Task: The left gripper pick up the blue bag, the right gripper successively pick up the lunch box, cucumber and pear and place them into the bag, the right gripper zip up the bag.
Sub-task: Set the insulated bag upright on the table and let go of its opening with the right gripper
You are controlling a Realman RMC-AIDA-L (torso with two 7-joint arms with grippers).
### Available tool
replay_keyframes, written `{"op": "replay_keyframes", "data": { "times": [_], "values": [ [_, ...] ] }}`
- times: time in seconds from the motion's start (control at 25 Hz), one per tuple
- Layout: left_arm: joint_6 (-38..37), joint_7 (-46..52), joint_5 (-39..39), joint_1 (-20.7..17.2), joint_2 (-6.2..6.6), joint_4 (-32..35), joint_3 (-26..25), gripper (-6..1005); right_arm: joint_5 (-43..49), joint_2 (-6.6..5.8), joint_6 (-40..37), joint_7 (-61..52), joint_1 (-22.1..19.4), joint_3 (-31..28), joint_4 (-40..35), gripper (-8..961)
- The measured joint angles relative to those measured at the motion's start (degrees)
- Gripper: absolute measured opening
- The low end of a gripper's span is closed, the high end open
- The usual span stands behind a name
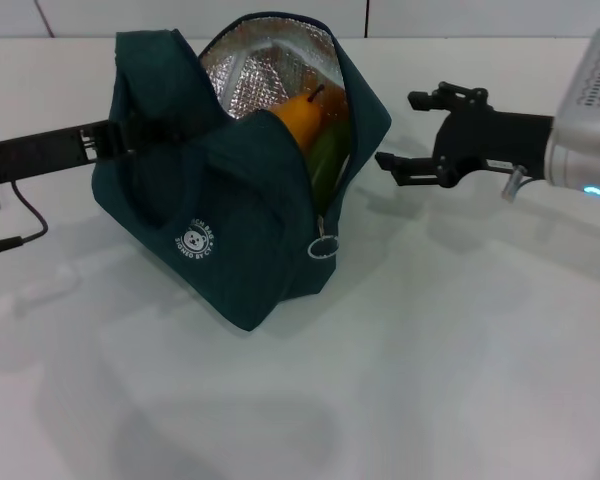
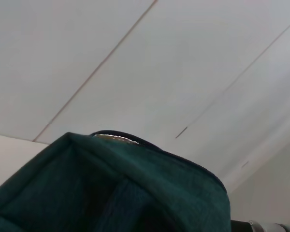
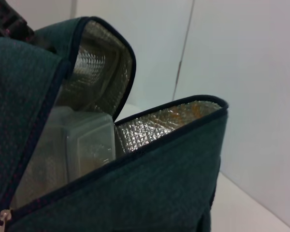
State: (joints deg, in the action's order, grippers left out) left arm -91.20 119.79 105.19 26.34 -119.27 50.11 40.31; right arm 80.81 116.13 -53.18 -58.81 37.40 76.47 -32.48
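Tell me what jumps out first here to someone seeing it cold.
The blue bag sits tilted mid-table with its mouth gaping, silver lining showing, the pear and cucumber poking out. The left gripper holds it at a handle on its left side. The right gripper, open and empty, hangs just off the bag's right edge; the lunch box is inside.

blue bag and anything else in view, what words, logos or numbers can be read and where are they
Round white logo on the side of the dark teal-blue fabric lunch bag: ringed lettering around a small figure, too small and blurred to read.
Right gripper, black two-fingered claw: no readable marking.
No other text shows in any view.
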Motion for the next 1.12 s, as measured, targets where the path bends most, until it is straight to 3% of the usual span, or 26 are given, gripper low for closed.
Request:
{"op": "replay_keyframes", "data": {
  "times": [0.28, 0.96, 1.12],
  "values": [
    [-0.1, 0.0, 0.0, -0.5, 0.0, 0.2, -0.2, 60, -0.6, 0.06, 0.2, 0.3, 4.3, 1.3, 3.2, 825],
    [-0.4, 0.0, 0.0, -0.6, 0.0, 0.3, -0.2, 62, -9.7, 0.06, 5.4, 7.5, 6.5, 13.1, 2.2, 767],
    [-0.4, 0.0, 0.0, -0.6, 0.0, 0.3, -0.2, 62, -11.1, 0.06, 6.1, 8.9, 6.5, 14.6, 1.4, 606]
  ]
}}
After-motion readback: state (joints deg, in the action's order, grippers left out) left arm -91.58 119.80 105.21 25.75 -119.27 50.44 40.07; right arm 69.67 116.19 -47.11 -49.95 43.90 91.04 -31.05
